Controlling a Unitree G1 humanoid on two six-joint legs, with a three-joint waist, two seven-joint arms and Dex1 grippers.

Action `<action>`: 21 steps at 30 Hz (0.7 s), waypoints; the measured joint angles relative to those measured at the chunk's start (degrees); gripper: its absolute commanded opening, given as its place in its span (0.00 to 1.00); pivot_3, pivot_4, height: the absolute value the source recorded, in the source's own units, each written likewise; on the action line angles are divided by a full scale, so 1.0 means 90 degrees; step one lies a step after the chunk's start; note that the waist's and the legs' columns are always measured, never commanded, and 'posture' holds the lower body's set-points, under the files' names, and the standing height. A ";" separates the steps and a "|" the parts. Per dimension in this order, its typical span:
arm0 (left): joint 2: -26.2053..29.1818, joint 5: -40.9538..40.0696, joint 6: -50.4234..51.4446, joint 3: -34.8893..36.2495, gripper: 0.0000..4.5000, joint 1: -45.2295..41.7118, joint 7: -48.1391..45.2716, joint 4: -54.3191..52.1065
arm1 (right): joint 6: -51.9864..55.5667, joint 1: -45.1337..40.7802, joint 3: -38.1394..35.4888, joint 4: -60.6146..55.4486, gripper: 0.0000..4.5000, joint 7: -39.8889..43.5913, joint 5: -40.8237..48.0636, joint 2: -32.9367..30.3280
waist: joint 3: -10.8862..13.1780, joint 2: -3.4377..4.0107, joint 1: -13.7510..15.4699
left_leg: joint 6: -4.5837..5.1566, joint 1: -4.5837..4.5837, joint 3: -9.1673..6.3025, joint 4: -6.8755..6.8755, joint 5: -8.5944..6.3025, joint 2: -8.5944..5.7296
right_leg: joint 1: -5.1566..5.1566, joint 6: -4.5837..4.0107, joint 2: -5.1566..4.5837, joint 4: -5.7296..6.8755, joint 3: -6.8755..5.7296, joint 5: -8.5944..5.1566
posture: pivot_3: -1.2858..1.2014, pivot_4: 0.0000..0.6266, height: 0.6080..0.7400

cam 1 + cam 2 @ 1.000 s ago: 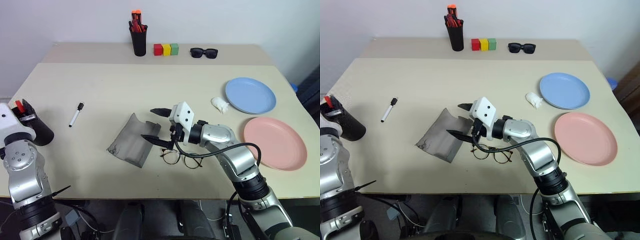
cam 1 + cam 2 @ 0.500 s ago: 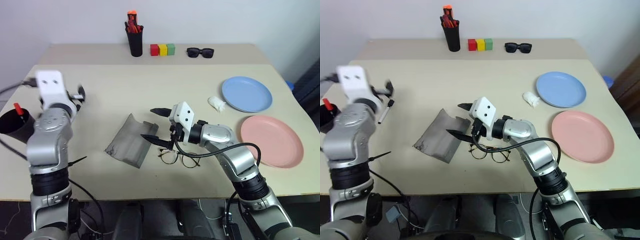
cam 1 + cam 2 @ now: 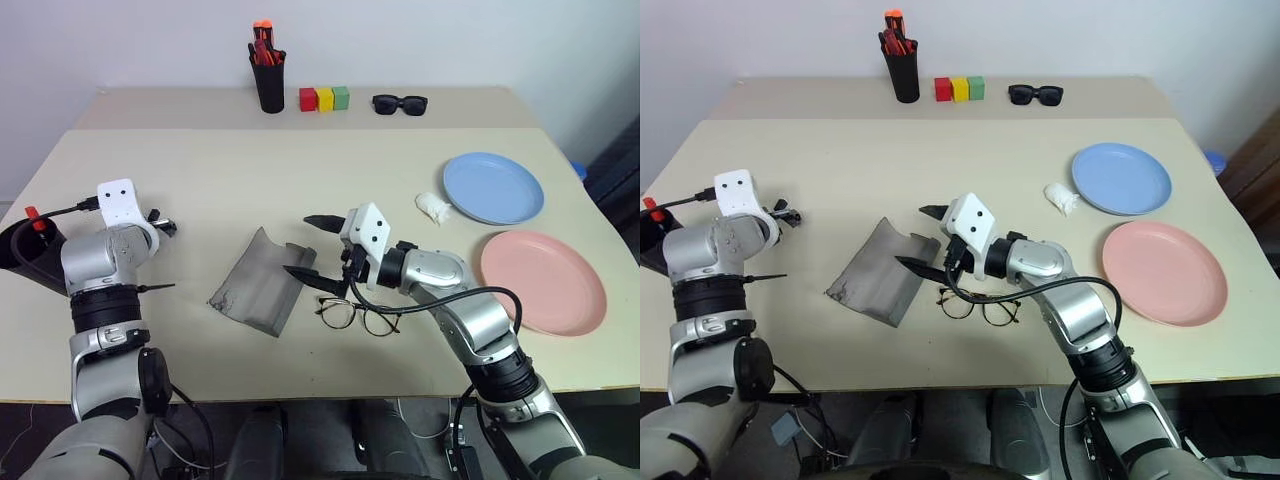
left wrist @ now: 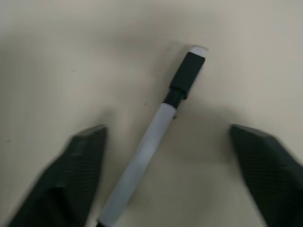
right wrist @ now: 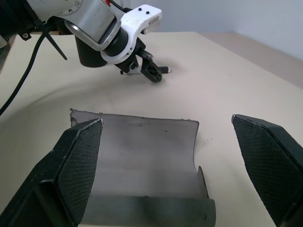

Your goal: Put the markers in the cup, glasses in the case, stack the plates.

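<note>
- The matte beige table (image 3: 300, 170) carried two smooth, round, shallow plates at the right: light blue plate (image 3: 493, 188) behind, salmon pink plate (image 3: 543, 283) in front.
- The grey felt case (image 3: 259, 281) lay open and curled near the centre.
- The tapered black cup (image 3: 22, 256) sat at the left edge, a red-capped marker (image 3: 32, 217) in it.
- The right gripper (image 3: 311, 253) hung spread over the case's edge, the thin wire-framed glasses (image 3: 356, 315) just beside.
- The left gripper (image 4: 170, 189) was spread astride the slim white marker (image 4: 154, 137) with its black cap, not gripping it.
</note>
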 measured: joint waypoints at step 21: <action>0.0034 -0.0304 -0.0926 0.0283 0.31 0.1959 -0.0490 -0.3878 | -0.0119 -0.0095 0.0022 0.0146 1.00 0.0263 0.0009 0.0077 | 0.0002 -0.0002 0.0033 | -0.0006 -0.0020 0.0000 0.0013 0.0003 -0.0002 | -0.0003 0.0001 -0.0002 -0.0010 -0.0001 0.0001 | 0.52 0.24 1.00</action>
